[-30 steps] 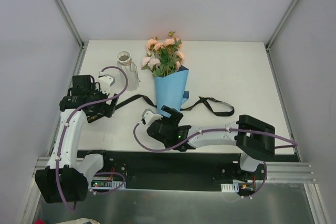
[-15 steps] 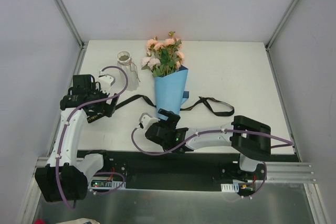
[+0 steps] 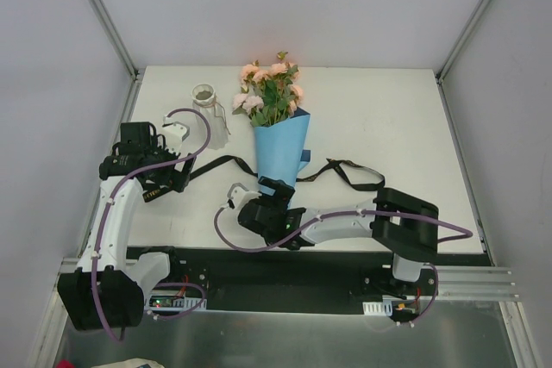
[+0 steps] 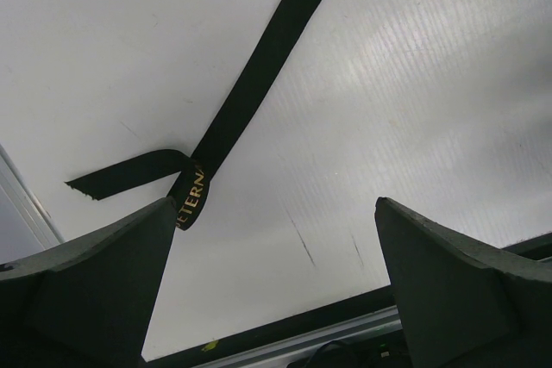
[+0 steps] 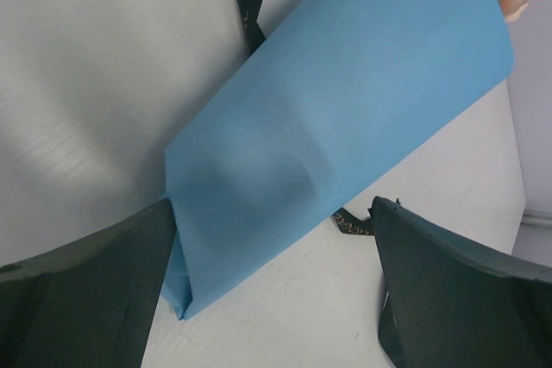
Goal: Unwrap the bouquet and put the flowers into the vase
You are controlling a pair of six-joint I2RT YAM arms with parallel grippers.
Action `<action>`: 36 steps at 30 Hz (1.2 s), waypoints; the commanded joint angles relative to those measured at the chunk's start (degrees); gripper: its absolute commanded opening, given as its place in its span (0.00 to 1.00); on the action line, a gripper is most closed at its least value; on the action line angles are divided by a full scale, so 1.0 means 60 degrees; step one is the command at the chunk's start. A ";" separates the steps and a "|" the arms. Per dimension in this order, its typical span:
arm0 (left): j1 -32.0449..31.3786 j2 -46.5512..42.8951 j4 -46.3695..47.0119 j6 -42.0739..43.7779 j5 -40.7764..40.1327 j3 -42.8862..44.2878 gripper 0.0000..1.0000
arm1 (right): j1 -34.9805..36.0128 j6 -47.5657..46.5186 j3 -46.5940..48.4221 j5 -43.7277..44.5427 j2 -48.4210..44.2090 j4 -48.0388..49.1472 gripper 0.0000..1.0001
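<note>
Hovering the wide-open right gripper (image 3: 261, 189) at the narrow near tip of the bouquet (image 3: 278, 144) lying lengthwise straight ahead, nearer than the open left gripper (image 4: 274, 202).

Left wrist view: gold capitals on the black ribbon (image 4: 255, 75), just by its fold, read "ETERNA"; word possibly cut short. Right wrist view: gold marks on ribbon beside blue paper (image 5: 345, 109) were illegible
</note>
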 commanded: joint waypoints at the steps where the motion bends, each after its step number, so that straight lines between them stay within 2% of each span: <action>1: 0.0076 0.0046 0.0042 0.0129 0.0015 0.0282 0.99 | -0.0196 -0.0355 0.0330 0.0402 0.0234 0.0361 0.98; 8: 0.0076 0.0002 0.0042 0.0158 -0.0073 0.0224 0.99 | -0.0299 -0.0795 0.0344 0.0608 0.0454 0.0551 0.97; 11: 0.0076 -0.0027 0.0042 0.0158 -0.0044 0.0238 0.99 | -0.0226 -0.0971 0.0199 0.1031 0.0294 0.1121 0.95; 14: 0.0076 -0.0071 0.0042 0.0129 -0.0015 0.0267 0.99 | -0.0021 -0.1511 -0.0123 0.1851 0.0001 0.2306 0.93; 18: 0.0061 -0.0101 0.0028 0.0129 0.0015 0.0340 0.99 | 0.0170 -0.2595 -0.0519 0.3343 -0.0439 0.4675 0.93; 27: 0.0076 -0.0262 0.0013 0.0158 0.0014 0.0443 0.99 | 0.0448 -0.3315 -0.1573 0.4898 -0.1830 0.6439 0.93; 34: 0.0076 -0.0218 -0.0060 0.0173 0.0073 0.0604 0.99 | 0.0697 -0.2511 -0.2555 0.6144 -0.3264 0.6207 0.96; 35: 0.0076 -0.0189 -0.0089 0.0187 0.0088 0.0662 0.99 | 0.0741 -0.2205 -0.2614 0.6232 -0.3441 0.5437 0.96; 36: 0.0076 -0.0174 -0.0104 0.0187 0.0073 0.0721 0.99 | 0.0785 -0.1128 -0.2629 0.6436 -0.3588 0.4690 0.96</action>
